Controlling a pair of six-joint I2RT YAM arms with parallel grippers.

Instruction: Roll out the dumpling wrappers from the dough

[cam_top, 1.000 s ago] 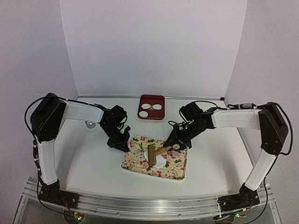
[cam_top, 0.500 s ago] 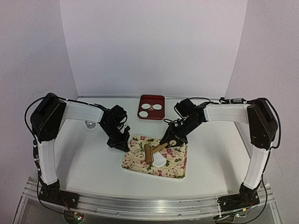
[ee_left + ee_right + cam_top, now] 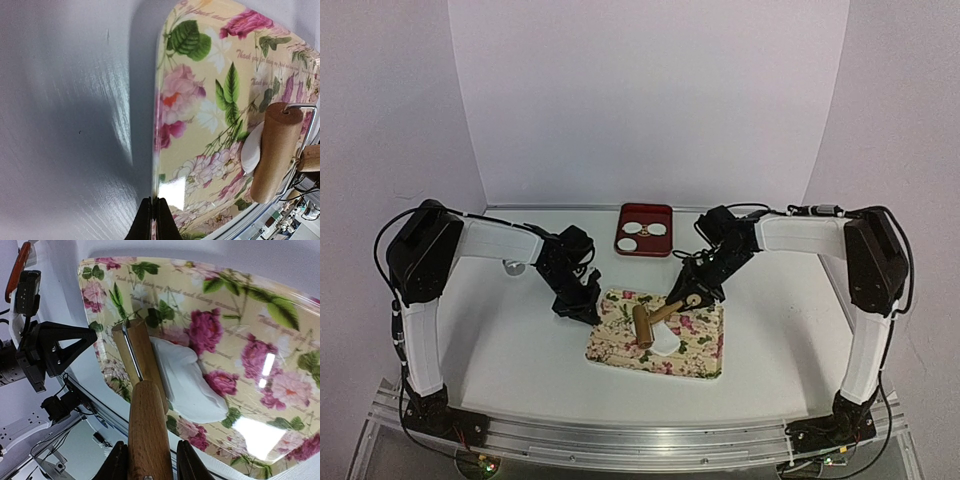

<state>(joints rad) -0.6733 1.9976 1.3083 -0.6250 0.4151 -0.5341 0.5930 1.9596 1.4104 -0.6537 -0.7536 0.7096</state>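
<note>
While R hand (image 3: 692, 300) grips the roller (image 3: 645, 327) by its wooden handle, dough (image 3: 666, 346) lies on floral mat (image 3: 705, 352) at frame centre, just below-left of that hand, touching roller's barrel. L hand (image 3: 582, 312) clenched at mat's left edge. Wrappers (image 3: 646, 229) in red tray (image 3: 623, 240), upper centre.

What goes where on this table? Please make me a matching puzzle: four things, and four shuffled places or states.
Things:
1. rolling pin
2. dough
3. dumpling wrappers
4. left gripper

Places or states:
A. inside the red tray at the far side
B. shut, tips at the floral mat's edge
C. lying on the floral mat, against the rolling pin
D. handle clamped in the right gripper

Pairs: 1-D, 2-C, 3-A, 4-B
</note>
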